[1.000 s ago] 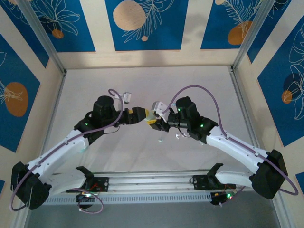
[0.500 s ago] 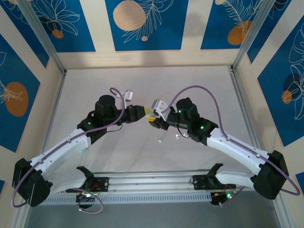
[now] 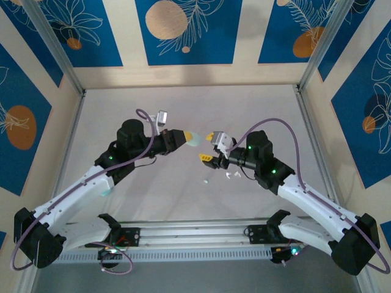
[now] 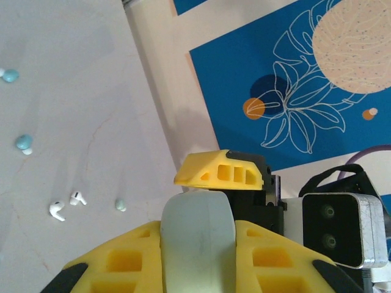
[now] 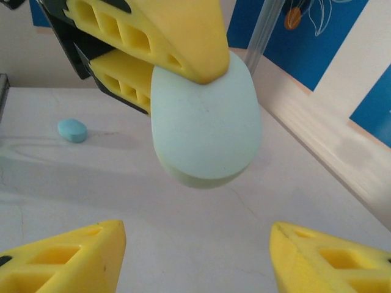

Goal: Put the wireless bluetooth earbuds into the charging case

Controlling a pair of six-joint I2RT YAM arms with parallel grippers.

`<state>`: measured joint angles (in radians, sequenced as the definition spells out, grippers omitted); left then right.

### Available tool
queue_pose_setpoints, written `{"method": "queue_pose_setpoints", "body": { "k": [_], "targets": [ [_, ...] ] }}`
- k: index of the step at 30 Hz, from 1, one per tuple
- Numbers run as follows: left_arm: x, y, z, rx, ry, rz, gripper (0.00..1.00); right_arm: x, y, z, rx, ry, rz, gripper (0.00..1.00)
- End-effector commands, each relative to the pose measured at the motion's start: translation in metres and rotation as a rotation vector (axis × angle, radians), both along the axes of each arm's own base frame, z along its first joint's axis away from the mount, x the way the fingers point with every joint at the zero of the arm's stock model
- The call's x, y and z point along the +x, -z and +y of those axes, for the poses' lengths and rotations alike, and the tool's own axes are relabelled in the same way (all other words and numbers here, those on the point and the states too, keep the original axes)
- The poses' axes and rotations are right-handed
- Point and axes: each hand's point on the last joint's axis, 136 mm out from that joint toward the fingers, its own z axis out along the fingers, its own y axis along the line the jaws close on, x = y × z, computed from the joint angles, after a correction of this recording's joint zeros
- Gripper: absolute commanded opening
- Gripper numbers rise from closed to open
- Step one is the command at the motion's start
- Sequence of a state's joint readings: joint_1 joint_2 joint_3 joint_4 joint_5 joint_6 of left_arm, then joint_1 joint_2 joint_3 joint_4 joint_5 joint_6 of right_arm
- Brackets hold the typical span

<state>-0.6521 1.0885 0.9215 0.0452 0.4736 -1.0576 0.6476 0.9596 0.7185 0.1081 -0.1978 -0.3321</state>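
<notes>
Charging cases (image 5: 204, 122): two, one pale teal, smooth, rounded, up off the table (image 3: 183, 104), one bluer teal, on the table.
Earbuds (image 4: 57, 210): five counted, two white, three teal, loose on the table.
Left gripper (image 3: 189, 137): clamped on the pale charging case.
Right gripper (image 3: 208, 146): jaws apart, empty, facing it.

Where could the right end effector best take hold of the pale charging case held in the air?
Probably its free rounded end: the charging case sticks out past the left end effector, whose fingers cover its flat faces. The open right end effector faces it, so come straight on, closing across the side edges.
</notes>
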Motion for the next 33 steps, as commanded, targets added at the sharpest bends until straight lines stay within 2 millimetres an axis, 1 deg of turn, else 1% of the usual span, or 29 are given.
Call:
{"method": "queue_pose_setpoints", "body": {
  "k": [1, 4, 7, 11, 16, 21, 23, 25, 29, 32, 33],
  "targets": [
    [-0.004, -0.026, -0.005, -0.055, 0.042, -0.039, 0.18, 0.001, -0.036, 0.007, 0.074, -0.035, -0.062, 0.64],
    [-0.005, -0.025, -0.007, -0.060, 0.051, -0.026, 0.18, 0.002, -0.046, 0.012, 0.098, -0.052, -0.075, 0.64],
    [-0.004, -0.024, -0.007, -0.065, 0.049, -0.021, 0.18, 0.002, -0.052, 0.017, 0.106, -0.080, -0.072, 0.58],
    [-0.004, -0.026, -0.008, -0.072, 0.053, -0.020, 0.18, 0.008, -0.050, 0.021, 0.091, -0.079, -0.070, 0.52],
    [-0.006, -0.027, -0.007, -0.075, 0.055, -0.023, 0.18, 0.008, -0.043, 0.022, 0.064, -0.085, -0.061, 0.52],
    [-0.006, -0.027, -0.006, -0.071, 0.051, -0.023, 0.18, 0.004, -0.044, 0.019, 0.063, -0.087, -0.056, 0.43],
    [-0.005, -0.025, -0.006, -0.065, 0.048, -0.022, 0.18, 0.001, -0.045, 0.018, 0.068, -0.097, -0.044, 0.43],
    [-0.005, -0.024, -0.006, -0.061, 0.046, -0.021, 0.19, -0.002, -0.046, 0.017, 0.073, -0.107, -0.032, 0.48],
    [-0.005, -0.024, -0.006, -0.062, 0.047, -0.021, 0.19, -0.001, -0.045, 0.015, 0.070, -0.099, -0.026, 0.47],
    [-0.004, -0.025, -0.006, -0.064, 0.045, -0.025, 0.19, -0.003, -0.047, 0.015, 0.072, -0.105, -0.026, 0.43],
    [-0.003, -0.026, -0.006, -0.065, 0.044, -0.024, 0.19, -0.004, -0.048, 0.015, 0.074, -0.112, -0.023, 0.39]
  ]
}}
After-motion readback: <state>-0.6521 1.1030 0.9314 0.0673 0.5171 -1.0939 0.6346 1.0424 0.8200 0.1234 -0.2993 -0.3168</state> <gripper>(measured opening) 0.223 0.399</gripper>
